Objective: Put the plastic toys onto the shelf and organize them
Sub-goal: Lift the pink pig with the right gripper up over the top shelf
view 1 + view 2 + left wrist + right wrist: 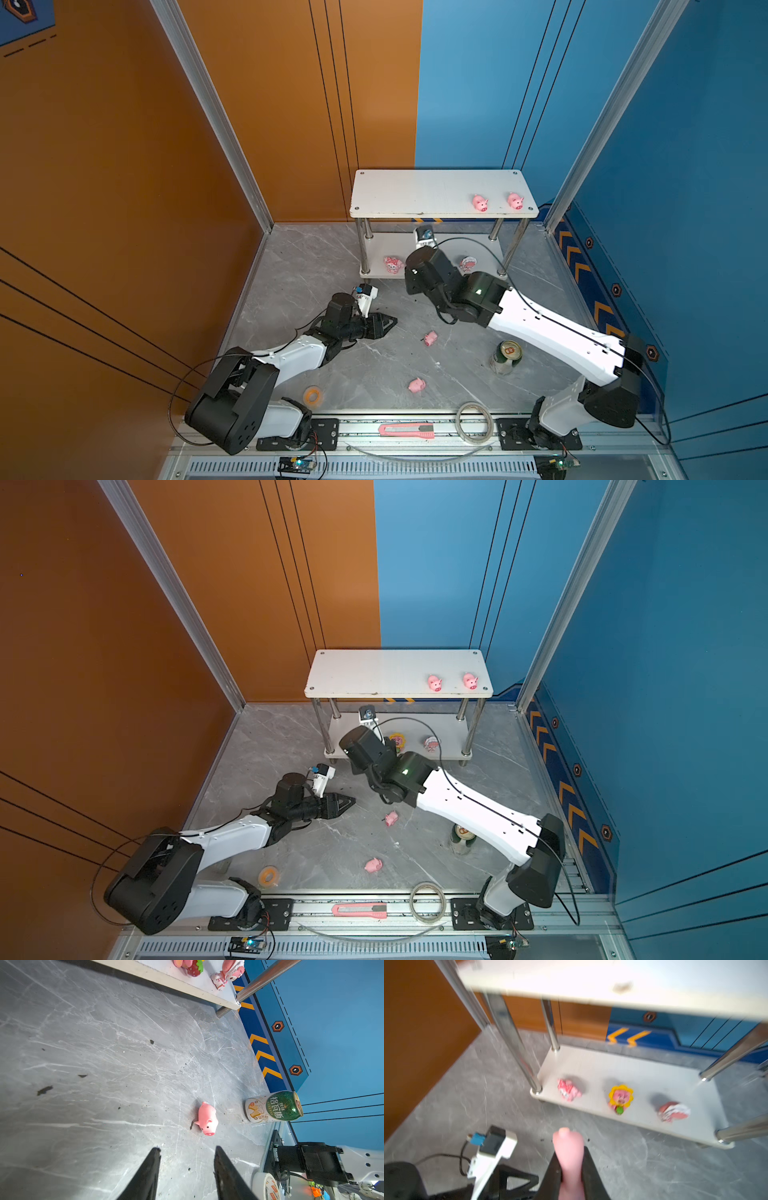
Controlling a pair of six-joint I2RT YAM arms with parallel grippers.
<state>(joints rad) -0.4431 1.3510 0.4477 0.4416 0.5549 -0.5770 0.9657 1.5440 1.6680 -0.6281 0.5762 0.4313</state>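
Right arm point(540, 328) stretched toward shelf point(415, 195), right hand point(571, 1156) clamping pink pig point(568, 1142), left hand point(187, 1150) parted, empty, low

Shelf point(415, 191) top tier, right end: 2 pigs point(480, 203). Lower tier, in row: 3 figurines point(620, 1098). Table point(332, 374) before shelf: 2 loose pigs point(430, 338), can point(505, 357) to right.

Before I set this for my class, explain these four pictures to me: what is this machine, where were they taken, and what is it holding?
Two robot arms stand at a grey table. Two pictures look down from above; two come from a camera on each wrist. The right end effector is shut on a small pink pig. The left end effector is open and empty. The white shelf carries two pigs on top and three figurines below. On the table are two more pigs and a can.
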